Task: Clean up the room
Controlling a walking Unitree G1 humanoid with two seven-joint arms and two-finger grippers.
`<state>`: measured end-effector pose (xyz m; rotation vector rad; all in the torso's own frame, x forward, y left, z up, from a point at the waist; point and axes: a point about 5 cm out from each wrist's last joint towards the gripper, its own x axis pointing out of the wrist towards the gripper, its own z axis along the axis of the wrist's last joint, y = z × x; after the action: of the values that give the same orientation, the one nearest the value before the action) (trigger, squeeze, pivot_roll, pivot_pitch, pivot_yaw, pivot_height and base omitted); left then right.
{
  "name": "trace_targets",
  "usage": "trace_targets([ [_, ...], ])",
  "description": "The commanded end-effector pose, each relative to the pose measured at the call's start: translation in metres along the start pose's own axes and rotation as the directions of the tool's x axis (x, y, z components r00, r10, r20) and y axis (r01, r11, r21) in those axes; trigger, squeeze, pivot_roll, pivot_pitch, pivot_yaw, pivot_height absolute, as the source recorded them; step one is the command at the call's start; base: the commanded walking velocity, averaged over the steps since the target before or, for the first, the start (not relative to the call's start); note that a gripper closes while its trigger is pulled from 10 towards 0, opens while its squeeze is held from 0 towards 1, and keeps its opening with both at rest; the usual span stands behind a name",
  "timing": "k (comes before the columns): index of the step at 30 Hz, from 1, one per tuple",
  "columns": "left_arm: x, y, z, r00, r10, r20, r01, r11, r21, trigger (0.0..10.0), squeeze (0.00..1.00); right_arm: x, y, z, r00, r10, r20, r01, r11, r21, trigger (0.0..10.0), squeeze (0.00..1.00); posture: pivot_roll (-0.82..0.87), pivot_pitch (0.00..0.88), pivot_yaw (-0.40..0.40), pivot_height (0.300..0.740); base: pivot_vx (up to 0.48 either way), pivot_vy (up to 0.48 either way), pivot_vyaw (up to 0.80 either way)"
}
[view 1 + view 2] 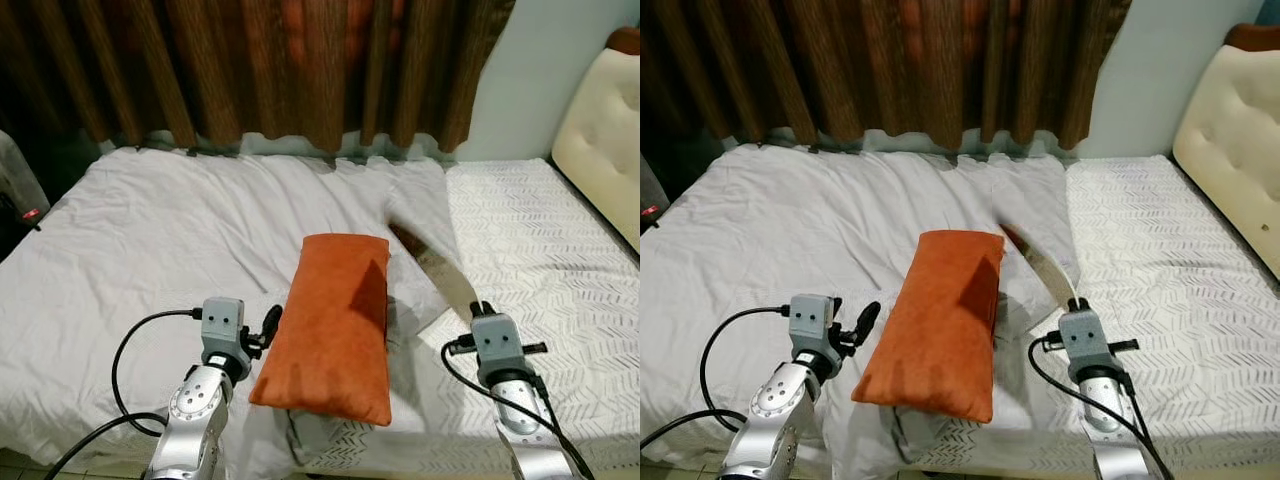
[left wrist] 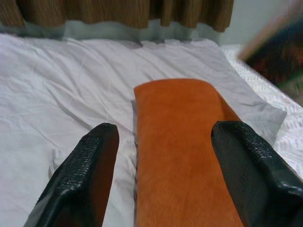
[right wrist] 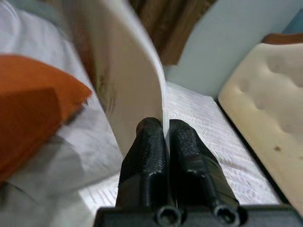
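An orange pillow (image 1: 335, 325) lies lengthwise on the bed near its front edge, over a rumpled white sheet (image 1: 150, 230). My left gripper (image 1: 268, 328) is open beside the pillow's left edge; in the left wrist view its fingers (image 2: 90, 161) straddle the pillow's (image 2: 184, 142) near end. My right gripper (image 1: 481, 308), to the right of the pillow, is shut on a thin flat cream booklet (image 1: 432, 262) that stands tilted and blurred above the sheet. In the right wrist view the fingertips (image 3: 152, 130) pinch the booklet's (image 3: 128, 80) edge.
A brown curtain (image 1: 300, 70) hangs behind the bed. The bare patterned mattress (image 1: 540, 260) is on the right, with a cream tufted headboard (image 1: 605, 140) at the far right. A dark object with a red light (image 1: 30, 213) stands at the left edge.
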<state>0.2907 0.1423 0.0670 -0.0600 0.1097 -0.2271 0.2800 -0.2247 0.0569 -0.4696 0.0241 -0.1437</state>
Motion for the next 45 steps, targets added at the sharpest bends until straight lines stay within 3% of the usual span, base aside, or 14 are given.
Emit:
trace_targets([
  [1, 0.004, 0.006, 0.001, 1.0, 0.031, 0.004, -0.031, 0.999, 0.024, 10.0, 0.0, 0.005, -0.003, 0.003, 0.999, -0.037, 0.005, 0.037, 0.999, 0.003, 0.0, 0.0, 0.04, 0.0, 0.012, 0.74, 0.0, -0.454, 0.0],
  [17, 0.005, 0.008, -0.002, 1.0, 0.003, 0.004, -0.003, 0.999, 0.049, 10.0, 0.0, -0.008, 0.006, -0.02, 0.996, -0.034, -0.084, 0.033, 0.999, -0.019, 0.0, 0.0, 0.02, 0.0, 0.033, 0.74, 0.0, -0.46, -0.05],
  [26, 0.007, 0.007, -0.003, 0.999, 0.037, 0.009, -0.037, 0.999, 0.025, 10.0, 0.0, -0.002, 0.013, -0.015, 0.996, 0.033, -0.084, -0.031, 0.999, 0.028, 0.0, 0.0, 0.01, 0.0, 0.034, 0.74, 0.085, -0.412, -0.36],
  [33, 0.007, 0.006, -0.003, 0.999, 0.041, 0.015, -0.042, 0.999, 0.02, 10.0, 0.0, 0.004, 0.019, -0.011, 0.995, 0.063, -0.079, -0.059, 0.997, 0.051, 0.0, 0.0, 0.02, 0.0, 0.03, 0.74, 0.429, 0.0, 0.0],
  [37, 0.002, 0.014, -0.009, 0.993, 0.114, 0.002, -0.114, 0.993, -0.019, 10.0, 0.0, 0.007, 0.025, -0.008, 0.992, 0.101, -0.076, -0.092, 0.99, 0.105, 0.0, 0.0, 0.02, 0.0, 0.027, 0.74, 0.432, 0.0, 0.0],
  [45, 0.0, 0.014, -0.011, 0.991, 0.137, -0.001, -0.137, 0.99, -0.022, 10.0, 0.0, 0.012, 0.034, -0.002, 0.985, 0.165, -0.059, -0.154, 0.976, 0.154, 0.0, 0.0, 0.03, 0.0, 0.025, 0.74, 0.432, 0.0, 0.0],
])
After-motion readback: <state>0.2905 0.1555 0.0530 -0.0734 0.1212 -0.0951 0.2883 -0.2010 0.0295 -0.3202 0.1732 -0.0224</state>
